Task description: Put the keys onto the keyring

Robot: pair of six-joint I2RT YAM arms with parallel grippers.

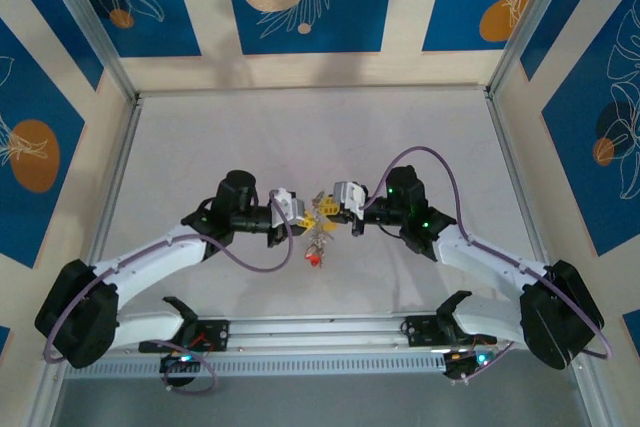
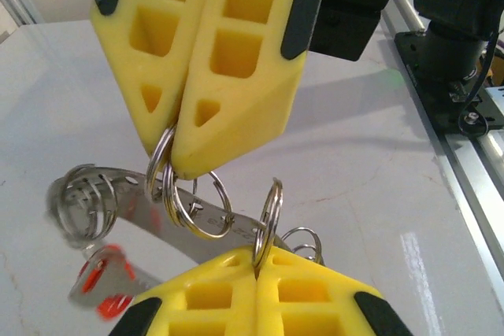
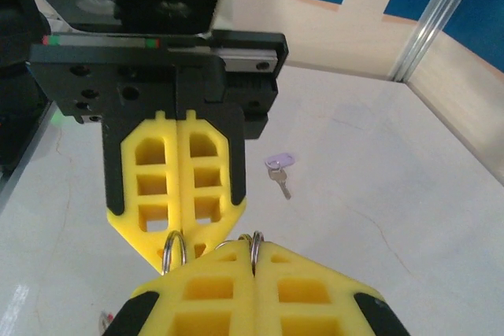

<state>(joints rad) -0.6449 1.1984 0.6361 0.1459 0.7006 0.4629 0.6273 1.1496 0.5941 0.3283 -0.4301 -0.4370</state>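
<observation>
My two grippers meet tip to tip above the table's middle. The left gripper (image 1: 300,213) (image 2: 257,264) is shut on a small silver split ring (image 2: 268,218). Facing it, the right gripper (image 1: 335,209) (image 3: 253,264) (image 2: 175,159) is shut on another small split ring (image 3: 253,246) (image 2: 163,171). Both small rings hang on the keyring (image 2: 201,230), a wide flat metal band with holes that runs between the grippers. More small rings (image 2: 87,198) sit at its far end. A red key (image 2: 102,282) (image 1: 314,259) dangles below, blurred. A pale purple key (image 3: 278,165) lies loose on the table.
The white tabletop (image 1: 300,137) is fenced by aluminium posts (image 1: 90,27) and patterned blue walls. A metal rail (image 1: 320,329) with the arm bases runs along the near edge. The left gripper's fingers (image 3: 205,194) stand in front of the right wrist camera.
</observation>
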